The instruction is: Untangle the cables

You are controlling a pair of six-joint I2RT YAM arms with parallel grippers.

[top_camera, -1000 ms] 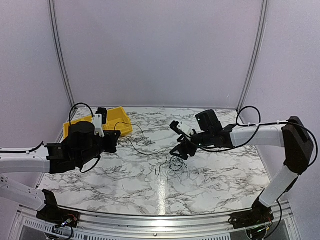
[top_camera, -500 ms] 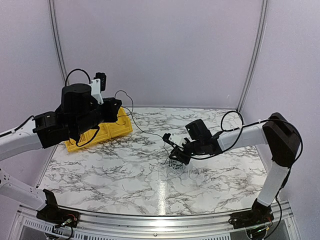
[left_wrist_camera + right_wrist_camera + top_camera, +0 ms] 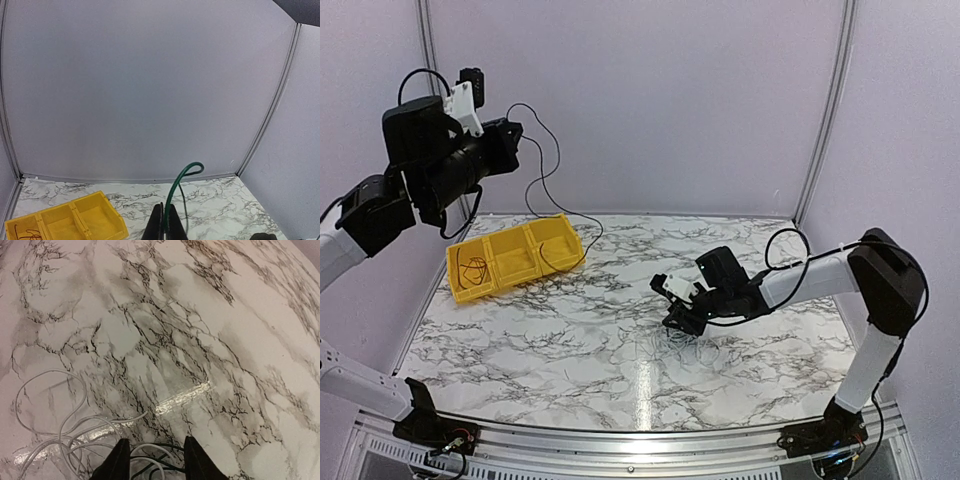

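My left gripper (image 3: pixel 510 135) is raised high at the upper left, shut on a thin greenish cable (image 3: pixel 557 150). That cable arcs out and hangs down to the yellow bin (image 3: pixel 505 282). In the left wrist view the cable (image 3: pixel 192 167) curls up from between the closed fingers (image 3: pixel 159 225). My right gripper (image 3: pixel 678 316) sits low on the table over the remaining tangle. In the right wrist view its fingers (image 3: pixel 117 462) stand apart, with pale cables (image 3: pixel 145 445) and dark green cables (image 3: pixel 153 465) lying between them. More pale loops (image 3: pixel 50 415) spread to the left.
The yellow bin has three compartments; a small dark coil (image 3: pixel 472 268) lies in its left one, also seen in the left wrist view (image 3: pixel 27 232). White marble table (image 3: pixel 570 340) with a metal rail at the near edge. Grey walls enclose the back and sides.
My left arm has lifted up and to the left with the greenish cable, drawing it out of the tangle toward the bin. My right gripper dropped onto the tangle and is now opening.
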